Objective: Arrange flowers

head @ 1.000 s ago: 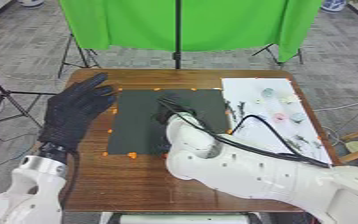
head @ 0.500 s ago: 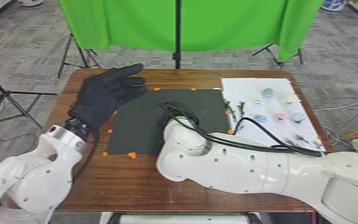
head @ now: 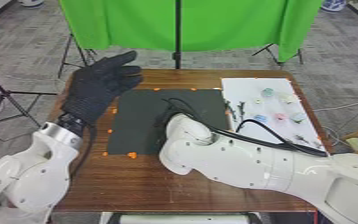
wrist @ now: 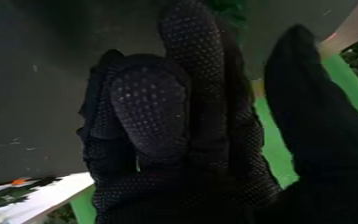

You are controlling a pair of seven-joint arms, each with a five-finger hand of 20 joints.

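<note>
Over the counter's [head: 122, 192] far left corner, left hand [head: 95, 87] open, fingers spread; best kept clear. Above the dark mat [head: 149, 135], right hand [wrist: 149, 100]: fingers mostly curled, thumb apart, no grip seen. Step looks like placing or adjusting greenery. Go in low, pinch by the stem, settle gently, release without dragging. Green foliage [wrist: 232, 9] lies just beyond its fingertips; contact, cannot tell. Right of that hand, on white sheet [head: 246, 85]: leafy sprigs [head: 241, 108], then pink flower head [head: 278, 116], farther off.
</note>
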